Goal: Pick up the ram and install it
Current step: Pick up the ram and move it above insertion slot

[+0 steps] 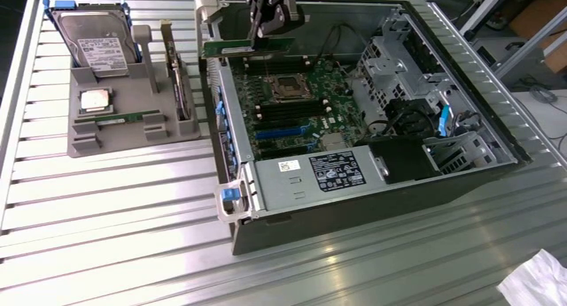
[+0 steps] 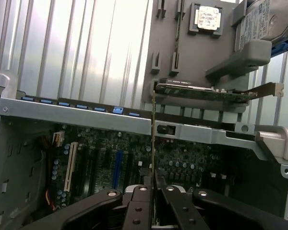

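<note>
Green and narrow, the ram [image 1: 246, 50] is gripped lengthwise in the closed hand [image 1: 268, 35] and is held above the open computer case [image 1: 372, 213], over the far end of the motherboard [image 1: 306, 123]. In the wrist view it is seen edge-on between the black fingers [image 2: 137, 211]. A second stick [image 1: 119, 119] is laid in the grey tray [image 1: 133, 97] on the ribbed metal surface [image 1: 115, 206], with a hard drive [image 1: 97, 44] and a processor [image 1: 95, 100].

The ram [image 1: 246, 49] hangs, seemingly, well above the motherboard [image 1: 275, 130]
</note>
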